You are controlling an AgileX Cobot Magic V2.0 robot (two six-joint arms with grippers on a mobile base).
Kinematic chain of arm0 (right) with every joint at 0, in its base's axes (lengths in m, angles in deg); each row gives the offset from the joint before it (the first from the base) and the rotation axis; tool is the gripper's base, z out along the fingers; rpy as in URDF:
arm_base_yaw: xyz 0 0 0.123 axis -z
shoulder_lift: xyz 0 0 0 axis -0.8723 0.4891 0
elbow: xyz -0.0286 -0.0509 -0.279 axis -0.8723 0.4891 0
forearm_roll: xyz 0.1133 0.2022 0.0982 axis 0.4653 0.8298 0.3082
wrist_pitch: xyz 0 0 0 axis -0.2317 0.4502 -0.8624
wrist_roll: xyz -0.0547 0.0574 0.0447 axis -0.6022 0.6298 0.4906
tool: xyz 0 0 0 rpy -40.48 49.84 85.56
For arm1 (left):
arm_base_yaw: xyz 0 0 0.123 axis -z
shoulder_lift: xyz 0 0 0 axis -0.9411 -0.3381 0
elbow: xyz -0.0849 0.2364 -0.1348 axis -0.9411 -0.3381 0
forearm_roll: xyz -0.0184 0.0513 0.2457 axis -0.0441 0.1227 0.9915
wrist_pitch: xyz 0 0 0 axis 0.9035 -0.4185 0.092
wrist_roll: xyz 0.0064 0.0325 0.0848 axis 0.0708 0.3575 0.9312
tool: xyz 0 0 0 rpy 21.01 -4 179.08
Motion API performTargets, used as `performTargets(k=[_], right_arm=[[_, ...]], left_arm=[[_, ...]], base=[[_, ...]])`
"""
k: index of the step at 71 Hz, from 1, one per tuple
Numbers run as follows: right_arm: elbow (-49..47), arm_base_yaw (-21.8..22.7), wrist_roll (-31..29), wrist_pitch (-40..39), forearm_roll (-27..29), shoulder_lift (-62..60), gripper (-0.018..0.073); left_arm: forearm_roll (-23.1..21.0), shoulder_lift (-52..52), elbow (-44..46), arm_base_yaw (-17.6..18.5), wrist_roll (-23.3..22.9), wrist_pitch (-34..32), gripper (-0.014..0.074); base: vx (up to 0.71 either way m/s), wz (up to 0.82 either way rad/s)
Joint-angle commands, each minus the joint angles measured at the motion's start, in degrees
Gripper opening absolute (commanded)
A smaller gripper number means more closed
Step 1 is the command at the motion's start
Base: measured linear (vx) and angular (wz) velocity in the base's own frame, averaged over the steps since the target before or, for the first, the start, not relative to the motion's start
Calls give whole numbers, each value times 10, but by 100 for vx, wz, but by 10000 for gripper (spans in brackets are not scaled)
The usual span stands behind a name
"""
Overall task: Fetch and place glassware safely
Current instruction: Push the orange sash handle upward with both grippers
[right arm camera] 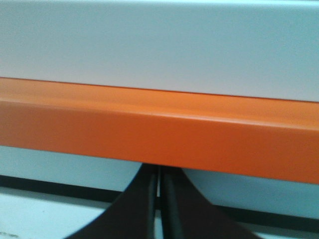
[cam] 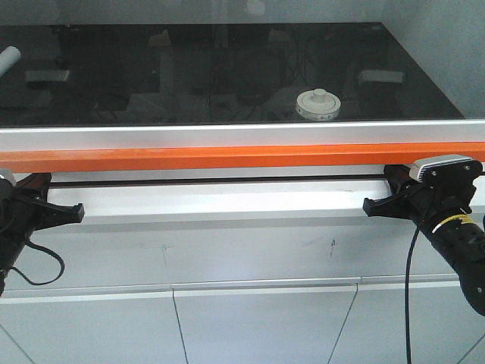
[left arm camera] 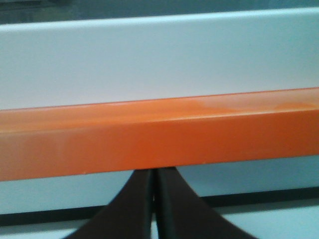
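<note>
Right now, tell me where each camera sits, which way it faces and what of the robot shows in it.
Front view: above and behind the arms, facing forward and down onto the glossy black surface, the small cream-lidded glass jar and the orange bar; left fingers and right fingers show below the bar.
Left wrist view: on the left arm, facing the orange bar closely; shut left fingers at bottom.
Right wrist view: likewise, shut right fingers.
All three share the orange bar.
</note>
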Motion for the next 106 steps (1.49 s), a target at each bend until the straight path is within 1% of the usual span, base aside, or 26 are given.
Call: performTargets(k=[1,19,29,40,47,57,63,92,106], right_arm=[[-26,3,-3,-112,8,-22,-1],[-26,3,-3,-112,8,-22,-1],[-26,3,-3,-114,8,-22,-1],[-26,3,-3,-130,7,-22,-1],[-26,3,-2,-137,8,-26,-1],[-26,3,-3,-120,8,-46,-1],[-26,3,-4,-113,9,-63,-1],[-26,3,-4,-100,10,-117,-1],[-27,3,-4,-93,10,-139,-1]], left_arm=[[0,26,11,3,-3,-125,-7],[0,26,11,3,-3,-125,-7],[0,26,11,3,-2,-137,-7],[0,27,20,3,-2,-135,-7],[0,38,29,3,-3,-121,-7],[0,67,47,3,-1,-77,-7],[0,81,58,3,-1,-61,-7],[5,134,64,3,-1,-53,-7],[5,172,64,3,-1,-37,-7]], base=[[0,0],[0,0],[0,0],[0,0],[0,0],[0,0],[0,0],[0,0],[0,0]])
